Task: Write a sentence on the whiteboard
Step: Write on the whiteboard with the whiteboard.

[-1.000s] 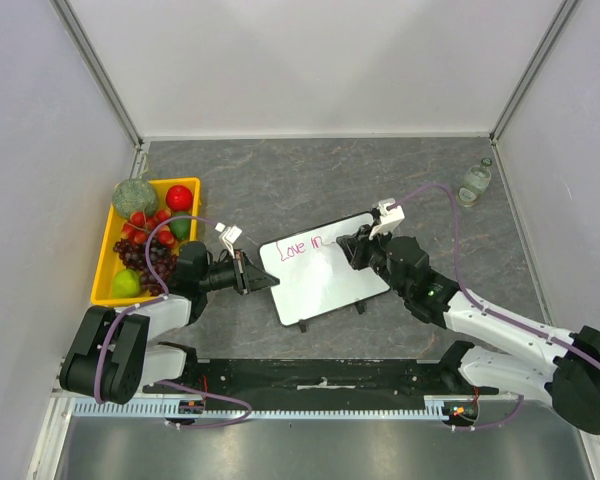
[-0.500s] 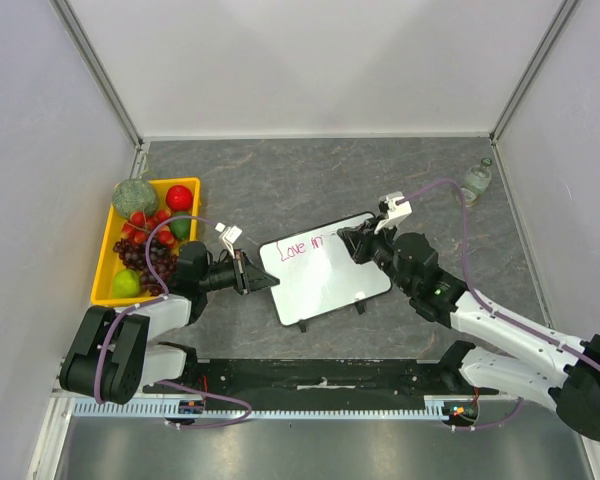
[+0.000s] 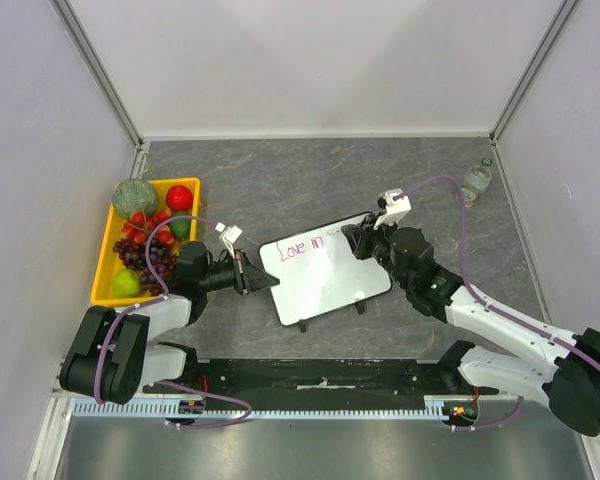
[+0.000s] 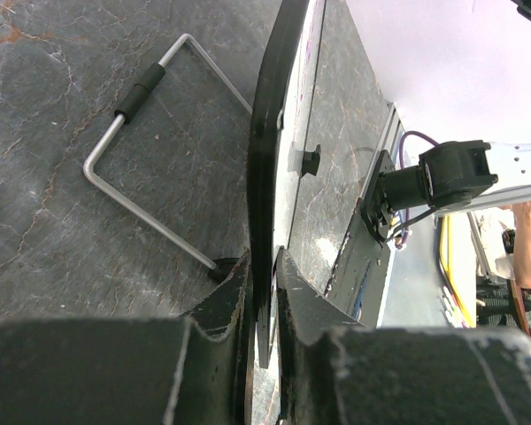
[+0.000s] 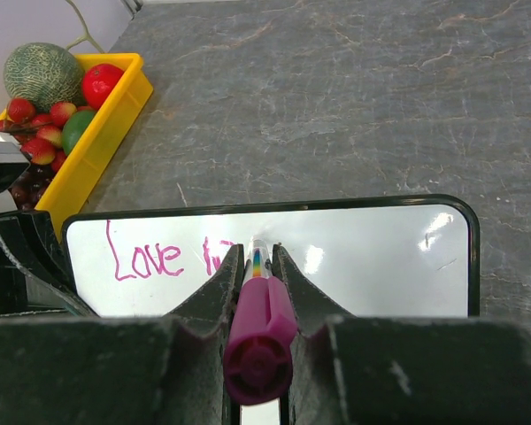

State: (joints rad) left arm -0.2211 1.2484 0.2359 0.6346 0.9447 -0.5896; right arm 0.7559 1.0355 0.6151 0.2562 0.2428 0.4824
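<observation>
At the right pincer: I see both fingers closed tight on a magenta marker, its barrel running out between them and its tip towards the board.
Marker tip: it sits at the far edge of the writing surface, right at the last pink strokes; I cannot tell whether it touches.
Sentence: thin pink handwriting, "Love" and then a few strokes of a second word, all in the upper left part of the board.
Whiteboard: white with a thin black frame and rounded corners; the rest of its face is bare apart from light glare.
Left pincer: closed on the whiteboard's black edge, one finger on each face, so I read it as clamping the board.
Wire stand: a bent metal wire with a short black sleeve, on the back side of the board, lying against the grey stone.
From the top view: the whiteboard lies askew mid-counter, between the left pincer at its left edge and the right pincer at its far edge.
Counter: dark grey, marbled.
Yellow tray: at the left of the counter, just beyond the left arm, holding a melon, grapes and other fruit.
Bottle: small and clear, at the far right corner, well apart from the board.
</observation>
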